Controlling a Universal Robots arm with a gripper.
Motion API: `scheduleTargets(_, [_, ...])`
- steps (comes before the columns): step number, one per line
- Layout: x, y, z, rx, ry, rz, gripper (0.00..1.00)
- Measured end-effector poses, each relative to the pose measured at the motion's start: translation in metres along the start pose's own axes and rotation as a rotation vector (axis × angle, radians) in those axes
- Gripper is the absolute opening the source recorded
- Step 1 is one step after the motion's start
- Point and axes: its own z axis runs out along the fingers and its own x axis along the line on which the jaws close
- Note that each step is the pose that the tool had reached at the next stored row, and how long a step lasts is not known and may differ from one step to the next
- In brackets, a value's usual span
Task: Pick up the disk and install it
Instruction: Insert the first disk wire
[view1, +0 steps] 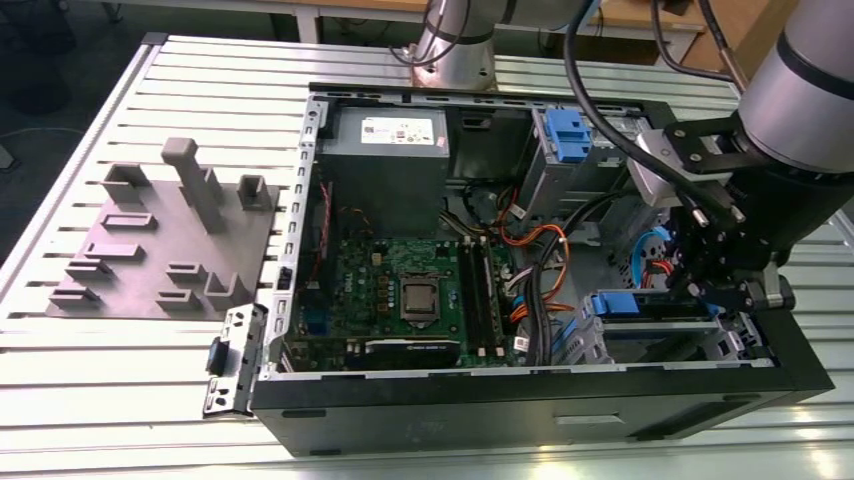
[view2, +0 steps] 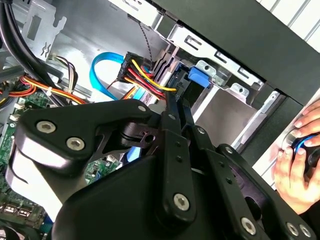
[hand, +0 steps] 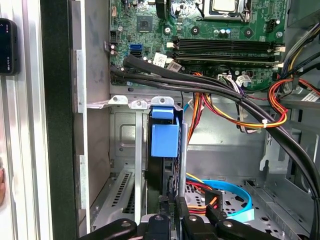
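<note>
gripper clamped on disk in bay | second wrist view — hand

Disk mostly hidden in bay

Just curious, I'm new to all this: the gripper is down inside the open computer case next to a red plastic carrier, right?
Not quite: the carrier is blue, not red. The first wrist view shows the blue carrier standing on edge in the drive bay, right ahead of the gripper. The rest holds: in the exterior view the gripper is down inside the open case.
</note>
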Motion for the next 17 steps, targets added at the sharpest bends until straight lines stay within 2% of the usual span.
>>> scheduleTargets(12, [0.0005,0.0009,0.0053,0.0001,-0.0015,0.000,0.16])
scheduleTargets(17, [0.0005,0.0010,0.0056,0.0000,-0.0022,0.000,0.16])
